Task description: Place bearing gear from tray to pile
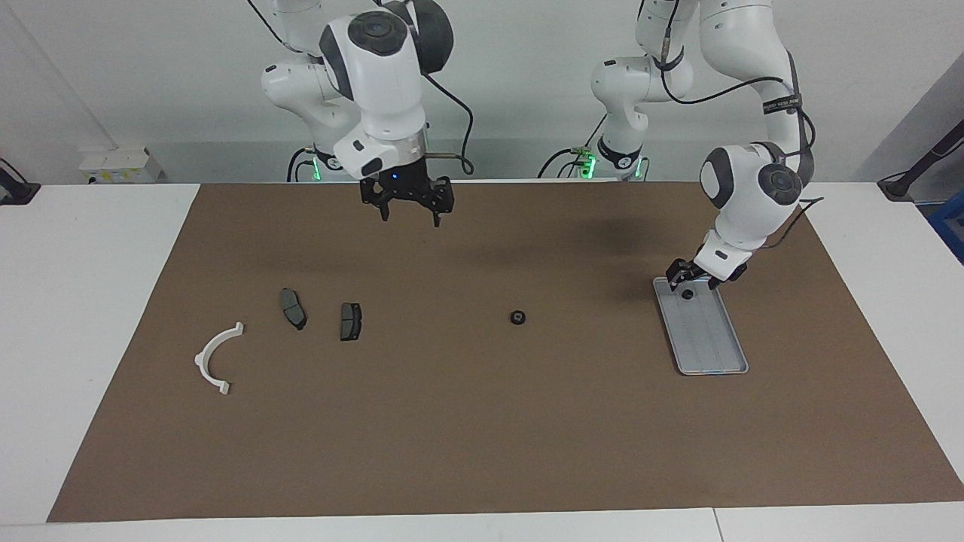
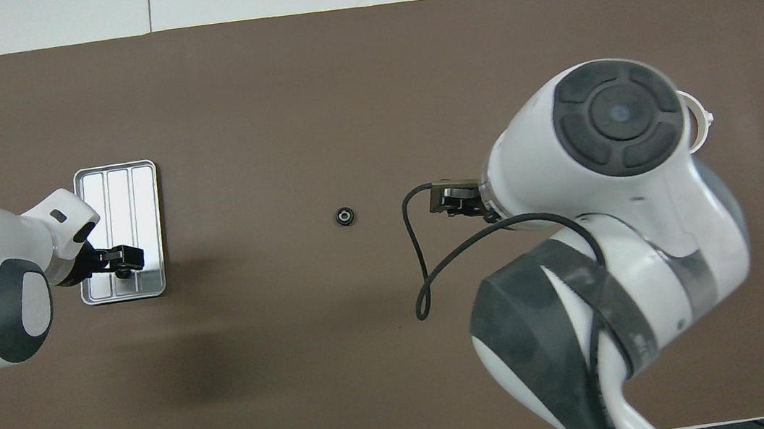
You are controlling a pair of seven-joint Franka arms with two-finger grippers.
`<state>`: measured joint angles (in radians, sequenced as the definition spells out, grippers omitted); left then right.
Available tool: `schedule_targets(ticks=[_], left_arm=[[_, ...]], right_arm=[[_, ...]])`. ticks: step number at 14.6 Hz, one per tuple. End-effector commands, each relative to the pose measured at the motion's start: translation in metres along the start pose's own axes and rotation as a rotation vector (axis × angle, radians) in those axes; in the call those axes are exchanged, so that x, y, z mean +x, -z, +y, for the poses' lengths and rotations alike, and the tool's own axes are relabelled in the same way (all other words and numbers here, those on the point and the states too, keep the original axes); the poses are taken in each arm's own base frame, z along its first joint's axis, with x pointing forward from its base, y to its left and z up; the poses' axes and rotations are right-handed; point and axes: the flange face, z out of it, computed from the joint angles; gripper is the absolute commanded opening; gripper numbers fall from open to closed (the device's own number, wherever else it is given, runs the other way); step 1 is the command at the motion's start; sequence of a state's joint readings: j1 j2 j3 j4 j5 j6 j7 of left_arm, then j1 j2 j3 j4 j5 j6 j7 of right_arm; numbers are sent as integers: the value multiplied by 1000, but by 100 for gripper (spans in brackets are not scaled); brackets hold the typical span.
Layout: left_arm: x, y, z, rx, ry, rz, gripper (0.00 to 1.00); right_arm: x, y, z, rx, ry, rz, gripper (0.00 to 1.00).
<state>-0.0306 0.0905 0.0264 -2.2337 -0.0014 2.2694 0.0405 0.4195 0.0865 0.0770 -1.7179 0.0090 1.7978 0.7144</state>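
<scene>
A brown mat [image 1: 482, 421] is spread over the table. The tray [image 1: 712, 339] is seen at the left arm's end. The left gripper [image 1: 687, 284] is lowered over the tray's end nearer the robots, around a small dark bearing gear [image 2: 122, 273]; whether it is gripped cannot be told. The right gripper [image 1: 407, 213] is held above the mat, fingers spread. The pile [image 1: 286, 327] is laid toward the right arm's end. A second bearing gear [image 1: 517, 317] is placed mid-mat.

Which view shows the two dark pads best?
The facing view: both pads lie in plain sight on the mat, beside the white half-ring. In the overhead view the right arm covers them completely.
</scene>
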Motion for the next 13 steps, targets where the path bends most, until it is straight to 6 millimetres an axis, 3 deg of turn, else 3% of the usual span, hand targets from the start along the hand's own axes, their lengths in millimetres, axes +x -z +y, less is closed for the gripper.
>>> schedule_targets(ticks=[1,4,7,9,13], left_arm=[[-11,-7,2,-7,2,23,84],[-13,-11,2,-8,40,18,74],[-12,-12,1,-8,40,21,70],[-10,-15,-3,-7,48,33,68],[-8,-22,-12,-7,56,41,65]], right_arm=[[-3,-39,-44,-20,-50,25,100],[-4,-87,-91,-3,-99,39,100],[6,-119,-119,-6,-105,41,100],[0,-159,-152,-37,-126,33,100],[16,-186,-176,-29,-146,39,100]])
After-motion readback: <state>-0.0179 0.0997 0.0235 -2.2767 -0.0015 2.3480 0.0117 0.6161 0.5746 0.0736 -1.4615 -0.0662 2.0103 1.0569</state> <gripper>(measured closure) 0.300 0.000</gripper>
